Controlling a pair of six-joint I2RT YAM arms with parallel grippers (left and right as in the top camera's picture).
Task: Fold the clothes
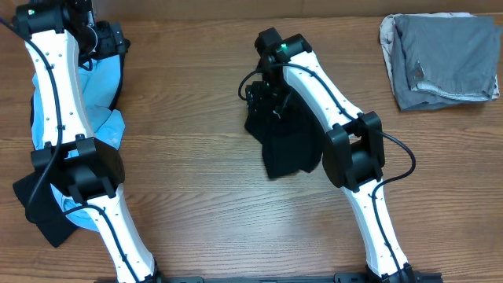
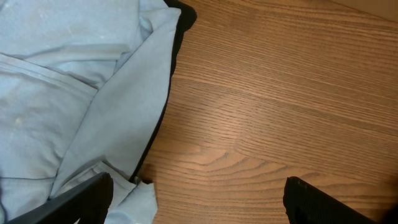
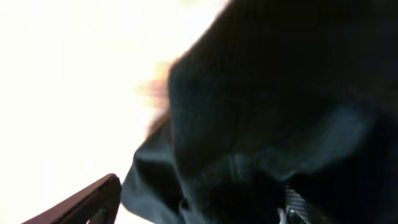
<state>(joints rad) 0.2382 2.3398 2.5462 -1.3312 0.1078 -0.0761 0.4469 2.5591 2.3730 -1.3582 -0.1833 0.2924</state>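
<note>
**Overhead view.** You will find the black garment (image 1: pixel 287 149) bunched at frame centre on the table (image 1: pixel 196 196). Its upper end is under the closing right gripper (image 1: pixel 259 96). That arm comes in from the lower right and is bent at the elbow. A folded grey stack (image 1: pixel 440 59) sits at upper right. The left arm runs up the left edge over a light blue garment (image 1: pixel 102 86), with the left gripper (image 1: pixel 110 35) at upper left. A black cloth (image 1: pixel 39 208) lies at lower left.

**Left wrist view.** Note the jaws spread wide, holding nothing, over bare wood. The light blue garment fills the left side.

**Right wrist view.** The black garment fills most of the frame, dark and blurred. One finger (image 3: pixel 81 205) shows at lower left.
</note>
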